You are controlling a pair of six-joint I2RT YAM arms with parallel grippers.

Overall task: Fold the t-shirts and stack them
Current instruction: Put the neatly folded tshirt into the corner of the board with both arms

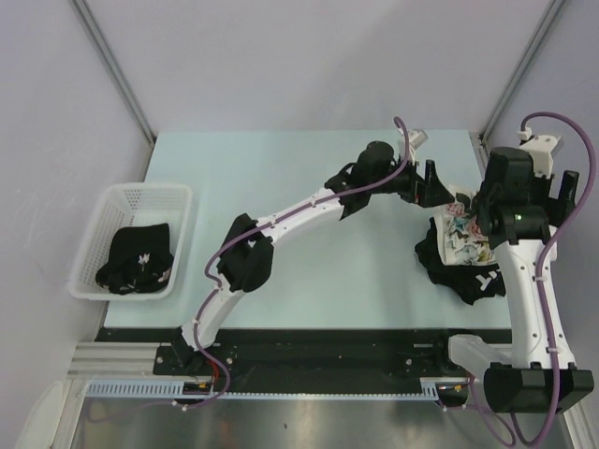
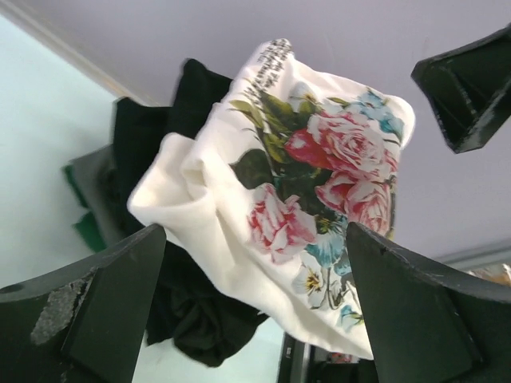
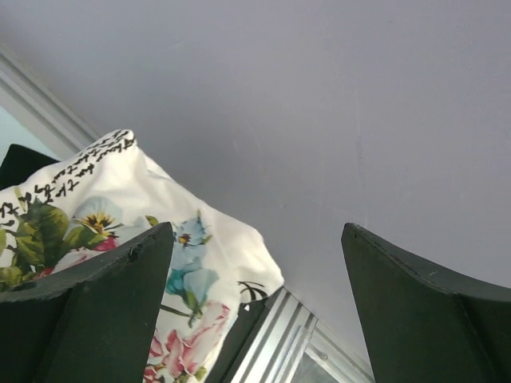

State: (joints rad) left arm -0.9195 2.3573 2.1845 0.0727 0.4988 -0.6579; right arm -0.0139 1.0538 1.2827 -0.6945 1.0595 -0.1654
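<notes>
**Desk:** The left tool (image 2: 254, 231), how does it stand on your screen?

**Operator:** I see its jaws spread wide with nothing pinched. In its wrist view, the cream t-shirt (image 2: 207, 199) fills the gap between the two fingers, just beyond the tips. I cannot tell whether either finger touches the cloth.

**Desk:** And the right tool (image 3: 255, 231)?

**Operator:** That one is spread as well and holds nothing. Between its fingers I see mostly the grey wall (image 3: 335, 104). The cream t-shirt sits at the lower left of that view, partly behind the left finger.

**Desk:** Where is the shirt lying?

**Operator:** From the overhead camera, I have it on the right side of the tabletop (image 1: 281, 159). It is bunched up with its rose print facing up and a line of black lettering along one edge. It rests on a crumpled heap of black t-shirts (image 1: 459, 276), one of which shows white print at the near edge. The heap lies right against the right arm (image 1: 529, 290).

**Desk:** Anything else around it?

**Operator:** Well apart on the left edge, I see a white mesh basket (image 1: 140, 192). It has another black t-shirt (image 1: 140, 257) with white print crumpled inside.
</notes>
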